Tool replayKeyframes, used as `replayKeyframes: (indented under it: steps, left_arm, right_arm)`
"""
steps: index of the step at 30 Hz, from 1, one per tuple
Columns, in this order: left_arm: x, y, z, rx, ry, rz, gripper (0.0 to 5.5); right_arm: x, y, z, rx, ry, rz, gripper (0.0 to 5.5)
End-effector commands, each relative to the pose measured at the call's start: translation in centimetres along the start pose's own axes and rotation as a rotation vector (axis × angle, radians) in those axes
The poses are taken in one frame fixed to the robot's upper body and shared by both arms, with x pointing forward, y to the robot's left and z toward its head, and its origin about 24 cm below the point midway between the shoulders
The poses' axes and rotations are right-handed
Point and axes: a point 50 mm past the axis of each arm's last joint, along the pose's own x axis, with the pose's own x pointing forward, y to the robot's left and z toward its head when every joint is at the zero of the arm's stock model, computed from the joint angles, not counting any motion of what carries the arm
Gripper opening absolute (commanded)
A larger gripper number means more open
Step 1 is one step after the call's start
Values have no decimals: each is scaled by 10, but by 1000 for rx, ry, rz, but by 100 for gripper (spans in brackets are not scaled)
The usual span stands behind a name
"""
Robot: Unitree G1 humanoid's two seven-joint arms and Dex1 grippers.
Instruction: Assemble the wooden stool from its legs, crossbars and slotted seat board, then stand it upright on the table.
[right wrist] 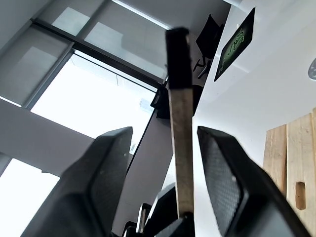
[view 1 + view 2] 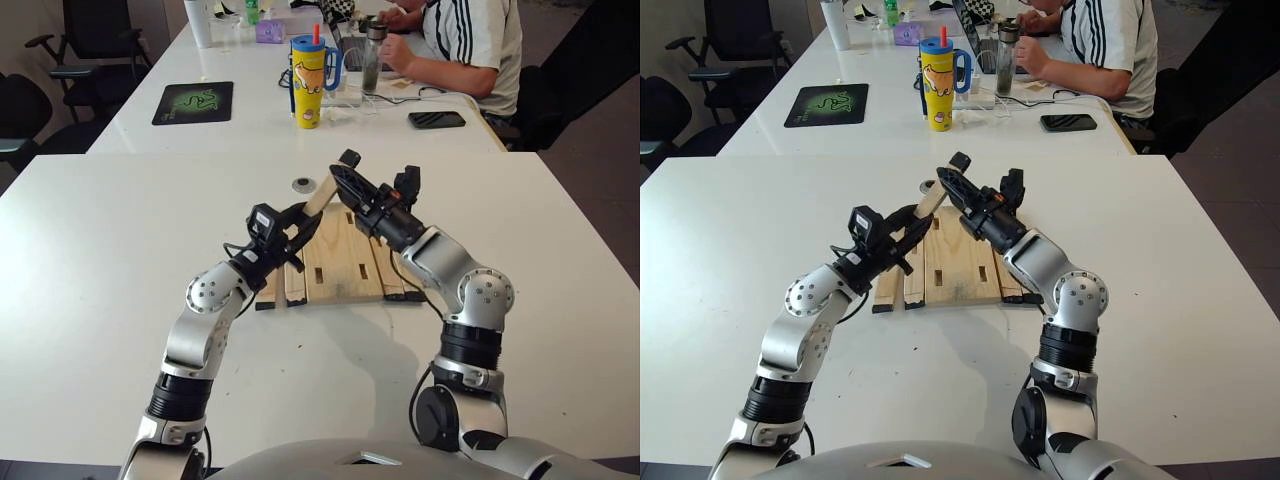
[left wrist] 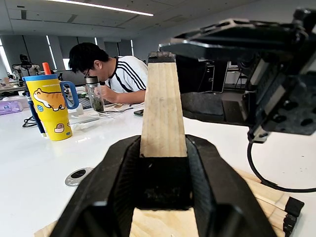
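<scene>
The slotted seat board (image 2: 345, 270) lies flat mid-table, with pale wooden bars along its left edge (image 2: 283, 290). My left gripper (image 2: 298, 226) is at the board's far left corner, shut on the lower part of a wooden leg (image 2: 322, 194). The leg slants up and away and ends in a black tip (image 2: 348, 158). In the left wrist view the leg (image 3: 162, 108) rises from between my black fingers (image 3: 123, 182). My right gripper (image 2: 341, 186) is at the leg's upper end. It is open, and the leg (image 1: 181, 138) stands between its fingers (image 1: 224, 177) with gaps on both sides.
A round cable grommet (image 2: 302, 184) sits just beyond the leg. The far table holds a yellow cup (image 2: 308, 82), a black mat (image 2: 193, 102) and a phone (image 2: 436, 120), with a person seated there. White tabletop lies bare to the left, right and front of the board.
</scene>
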Motion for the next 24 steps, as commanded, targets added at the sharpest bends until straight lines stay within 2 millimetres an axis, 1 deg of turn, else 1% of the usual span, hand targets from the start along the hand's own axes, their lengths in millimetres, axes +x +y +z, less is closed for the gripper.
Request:
replayKeyframes:
  steps: [1,12,17,20,21,23,24]
  left_arm:
    - [-4,-3,-3,-6,29,-30,132]
    - [-5,-7,-6,-5,50,-58,132]
    - [-6,-6,-6,-11,57,-56,132]
    - [-8,-2,-7,-21,59,-15,132]
    - [-8,0,-8,-22,61,4,161]
    - [-10,4,-9,-29,61,47,194]
    - [-11,7,-9,-36,61,73,200]
  right_arm:
    - [4,7,8,-1,-20,22,215]
    - [5,5,11,-15,-25,6,53]
    - [5,5,12,-18,-30,7,45]
    - [3,5,14,-47,-45,-5,45]
    - [3,4,16,-70,-59,-18,45]
    - [1,1,21,-160,-94,-66,44]
    - [-1,-2,24,-209,-113,-96,44]
